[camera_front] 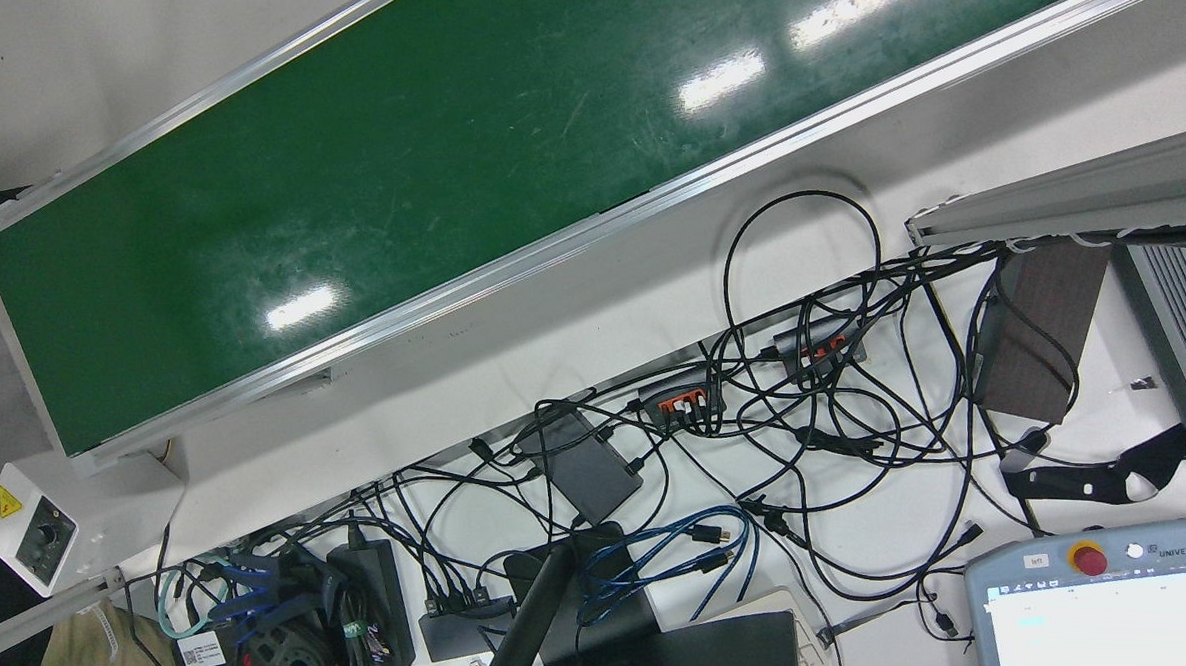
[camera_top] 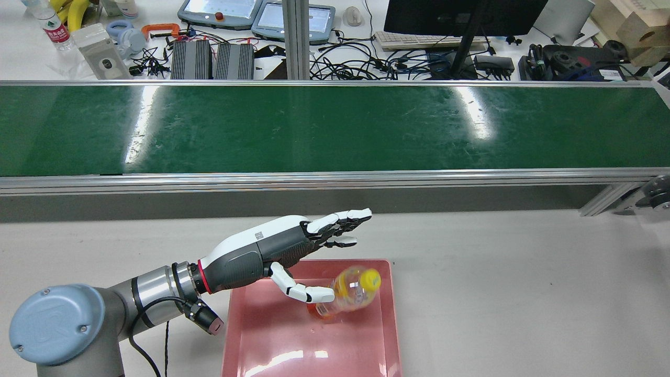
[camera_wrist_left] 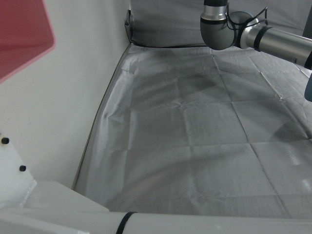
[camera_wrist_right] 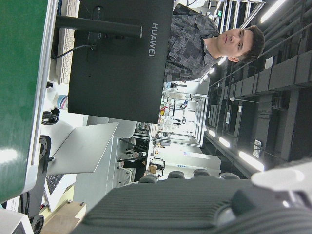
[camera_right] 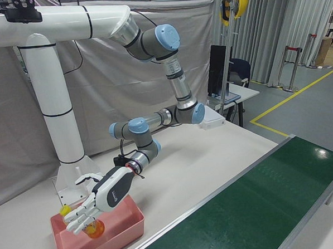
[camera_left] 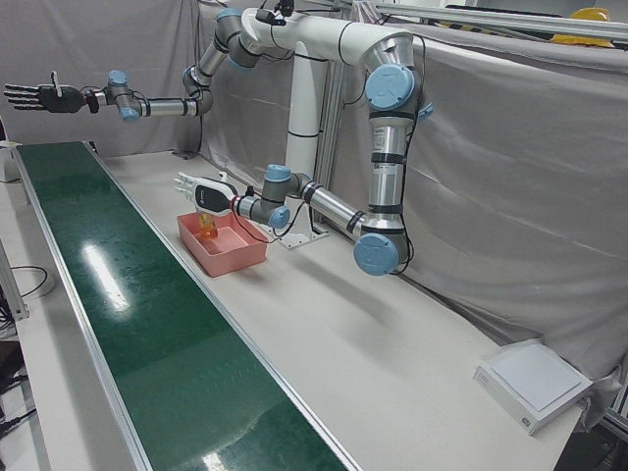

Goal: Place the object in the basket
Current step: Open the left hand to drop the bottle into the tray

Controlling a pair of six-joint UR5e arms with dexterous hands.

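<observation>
A shallow rectangular pink plastic basket (camera_top: 272, 340), glossy and with rounded corners, is seen on the matte grey-white table (camera_top: 523, 293) in the rear view. Inside it lies a small clear plastic bottle (camera_top: 348, 293) with a yellow cap and a yellow-orange band, filled with orange liquid toward its base; it is tilted, cap toward the far right of the basket. Beyond the table a long green conveyor belt (camera_top: 335, 128) with a scuffed, shiny surface is framed by aluminium rails.

The left hand (camera_top: 293, 248), white-shelled on the back with dark grey ribbed segments and white fingertips, is held on edge above the far left part of the basket. Its fingers (camera_top: 340, 222) are stretched out nearly straight and close together, while the thumb (camera_top: 298, 290) is spread upward, clear above the bottle, only overlapping it in the rear view. Nothing is gripped: the hand is spread wide and empty. In the right-front view the same hand (camera_right: 98, 203) is shown turned on edge over the basket (camera_right: 122, 230), back to the camera and thumb up, with the bottle (camera_right: 94, 228) below its fingertips.

The right hand (camera_left: 34, 96), dark and with fingers splayed apart, is held high and well away from the basket in the left-front view, holding nothing.
</observation>
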